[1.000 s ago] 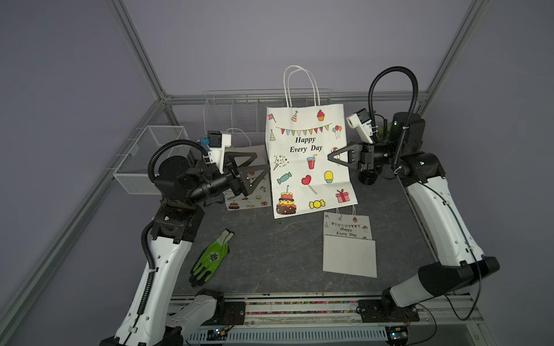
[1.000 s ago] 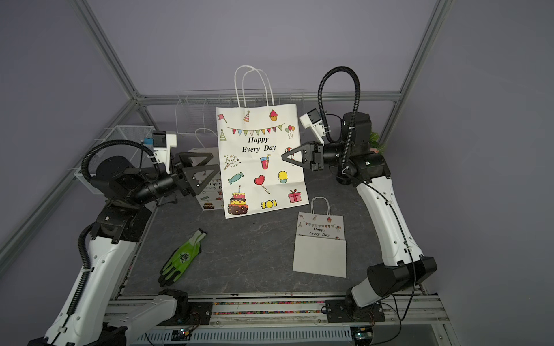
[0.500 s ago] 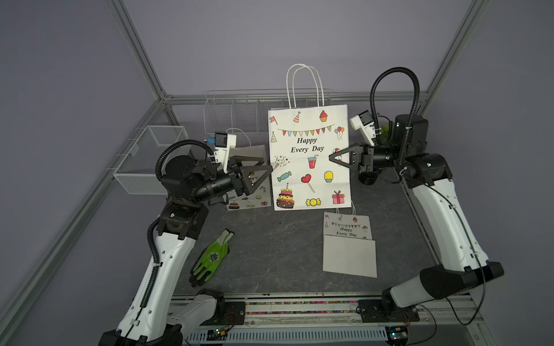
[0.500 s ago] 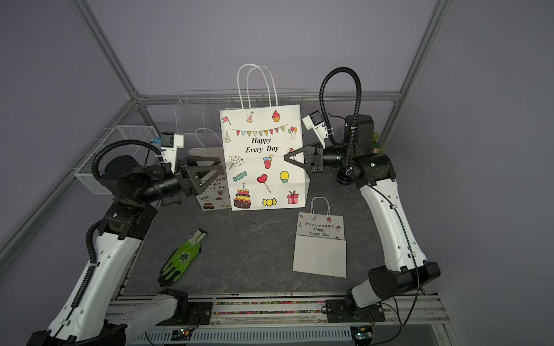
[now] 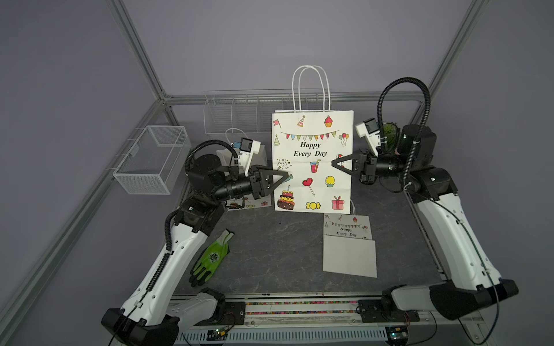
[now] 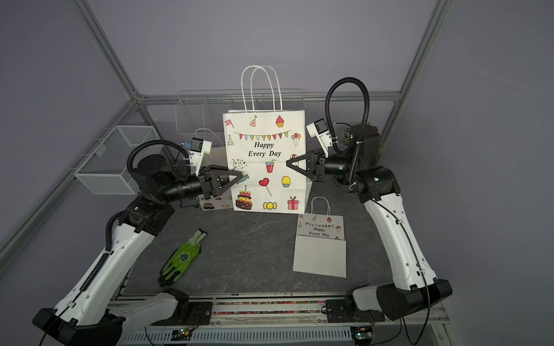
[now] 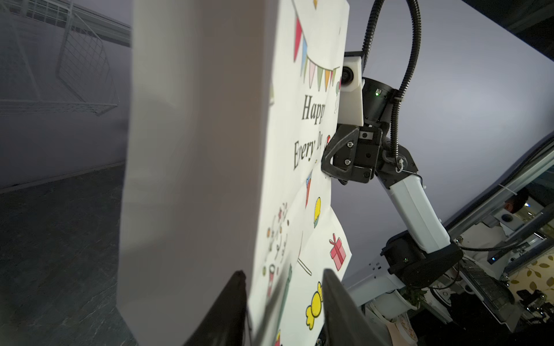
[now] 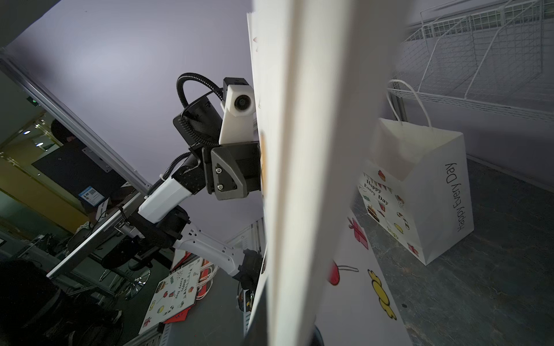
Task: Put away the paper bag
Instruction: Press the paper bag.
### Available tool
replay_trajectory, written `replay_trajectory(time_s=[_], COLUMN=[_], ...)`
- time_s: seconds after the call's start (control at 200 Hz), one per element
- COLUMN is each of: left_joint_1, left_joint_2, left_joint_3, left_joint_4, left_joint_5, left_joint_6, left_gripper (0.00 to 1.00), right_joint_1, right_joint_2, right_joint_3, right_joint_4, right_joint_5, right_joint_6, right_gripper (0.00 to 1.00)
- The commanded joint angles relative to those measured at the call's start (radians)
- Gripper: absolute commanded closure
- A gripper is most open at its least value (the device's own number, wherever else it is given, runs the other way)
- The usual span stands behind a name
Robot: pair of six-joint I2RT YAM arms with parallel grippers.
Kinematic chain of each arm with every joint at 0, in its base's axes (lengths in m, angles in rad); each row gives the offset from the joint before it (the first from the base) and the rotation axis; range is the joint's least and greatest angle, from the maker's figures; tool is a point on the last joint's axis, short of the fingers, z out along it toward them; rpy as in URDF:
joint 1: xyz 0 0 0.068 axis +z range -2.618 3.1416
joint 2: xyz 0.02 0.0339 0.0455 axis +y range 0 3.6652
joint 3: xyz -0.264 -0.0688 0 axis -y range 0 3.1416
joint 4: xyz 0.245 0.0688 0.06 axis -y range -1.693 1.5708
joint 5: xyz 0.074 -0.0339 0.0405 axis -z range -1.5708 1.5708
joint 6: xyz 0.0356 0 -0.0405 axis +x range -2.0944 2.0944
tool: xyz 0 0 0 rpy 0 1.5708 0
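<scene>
Bag (image 5: pixel 311 161) stands upright at 12 o'clock on the tabletop (image 5: pixel 284 248). Right claw (image 5: pixel 333 163) is clamped on its 3 o'clock edge. Left claw (image 5: pixel 285 174) is half-open, straddling the 9 o'clock edge. Risk: a one-sided pull skews, creases or tips the bag.

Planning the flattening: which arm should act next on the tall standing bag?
Probably left. The left gripper straddles the large paper bag's edge, jaws open; the right gripper is shut on the opposite edge.

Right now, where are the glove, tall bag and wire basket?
Glove (image 5: pixel 213 257): in a top view, palm.
Tall bag (image 5: pixel 302 169): in a top view, printed front.
Wire basket (image 5: pixel 144 185): in a top view, near wall.
</scene>
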Motion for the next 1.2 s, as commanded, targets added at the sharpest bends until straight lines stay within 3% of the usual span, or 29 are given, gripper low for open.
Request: replay_trajectory(time_s=[0.0, 0.265, 0.475, 0.525, 0.645, 0.725, 0.805, 0.979, 1.069, 1.194], left_joint_1=[-0.037, -0.042, -0.042, -0.042, -0.042, -0.042, -0.042, -0.043, -0.042, -0.042], left_joint_2=[0.021, 0.004, -0.009, -0.011, -0.018, -0.017, -0.017, -0.023, -0.021, -0.021], left_joint_3=[0.020, 0.021, 0.006, 0.000, -0.012, -0.016, -0.018, -0.022, -0.031, -0.035], left_joint_4=[-0.042, -0.049, -0.033, -0.021, 0.017, 0.039, 0.049, 0.079, 0.150, 0.193], left_joint_5=[-0.032, -0.038, -0.036, -0.034, -0.036, -0.035, -0.033, -0.016, 0.033, 0.075], left_joint_6=[0.029, 0.037, 0.032, 0.025, 0.002, -0.015, -0.022, -0.044, -0.098, -0.142], left_gripper=[0.69, 0.97, 0.99, 1.00, 1.00, 1.00, 1.00, 1.00, 1.00, 0.96], right_joint_1=[0.004, 0.001, -0.001, 0.000, 0.011, 0.021, 0.032, 0.042, 0.046, 0.047], right_joint_2=[-0.014, -0.047, -0.067, -0.076, -0.095, -0.103, -0.106, -0.107, -0.097, -0.095], right_joint_3=[0.015, -0.004, -0.015, -0.033, -0.078, -0.101, -0.114, -0.113, -0.102, -0.087], right_joint_4=[0.015, -0.032, -0.020, 0.001, 0.027, 0.022, 0.012, -0.061, -0.106, -0.134], right_joint_5=[0.022, 0.016, -0.041, -0.058, -0.090, -0.094, -0.092, -0.059, -0.035, 0.002], right_joint_6=[-0.021, -0.065, -0.052, -0.036, -0.023, -0.029, -0.042, -0.107, -0.141, -0.163], right_gripper=[0.93, 0.93, 0.90, 0.82, 0.41, 0.29, 0.31, 0.44, 0.56, 0.81])
